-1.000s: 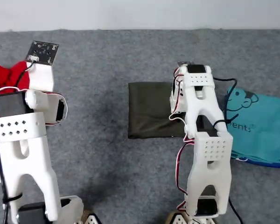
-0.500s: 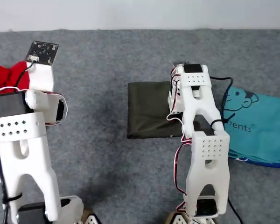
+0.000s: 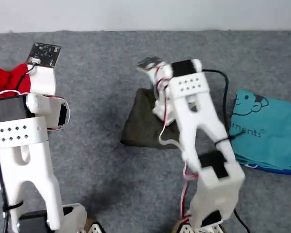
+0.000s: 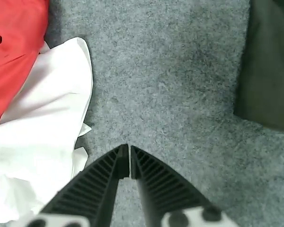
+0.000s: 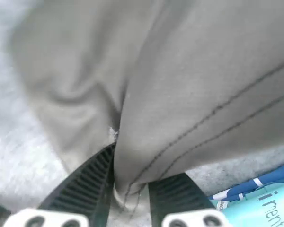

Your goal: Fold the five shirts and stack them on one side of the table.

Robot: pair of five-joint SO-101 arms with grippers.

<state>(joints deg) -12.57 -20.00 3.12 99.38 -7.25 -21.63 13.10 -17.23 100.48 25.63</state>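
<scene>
Risk: the olive shirt (image 3: 143, 124) is held by one bunched fold only. If the fabric creeps out of the right hand (image 5: 130, 165), the shirt is likely to drop and its fold to open (a refold would then be needed). Should it be dragged toward 3 o'clock, the edge of the teal shirt (image 3: 269, 133) could be snagged and the stack disturbed.

Right arm: it is stretched forward over the counter (image 3: 97, 73), leaning toward 11 o'clock. Its hand is pinching the olive shirt, which sits near the counter's centre, rumpled and partly raised.

Left arm: it is posted at the 9 o'clock side. The left hand (image 4: 128, 150) is pointed down over bare counter, fingers pressed together on nothing, just beside the white shirt (image 4: 42, 142) and the red shirt (image 4: 14, 52).
</scene>
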